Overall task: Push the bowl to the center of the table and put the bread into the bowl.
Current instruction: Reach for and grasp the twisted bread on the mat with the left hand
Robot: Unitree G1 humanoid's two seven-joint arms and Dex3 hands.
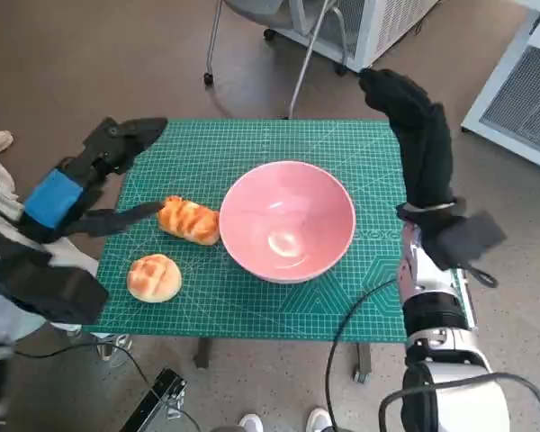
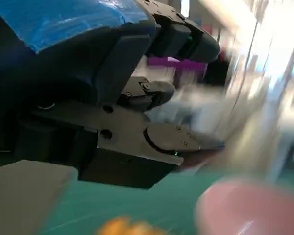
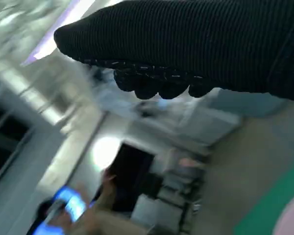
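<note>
The left hand [image 1: 90, 175], fingers spread and holding nothing, hovers at the green cutting mat's [image 1: 252, 310] nine o'clock edge, one finger beside the long bread roll [image 1: 189, 220]. A round bun [image 1: 154, 277] lies at seven o'clock. The pink bowl [image 1: 287, 220] sits near centre. The gloved right hand [image 1: 414, 135] hangs at two o'clock; its wrist view shows its fingertips [image 3: 152, 85] curled with nothing in them, and a blurred person [image 3: 100, 205].

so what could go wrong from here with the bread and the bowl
1. The left hand has a finger near the long bread, which lies against the bowl; a poor grip could shove both.
2. The round bun sits near the table edge and could be knocked off.
</note>
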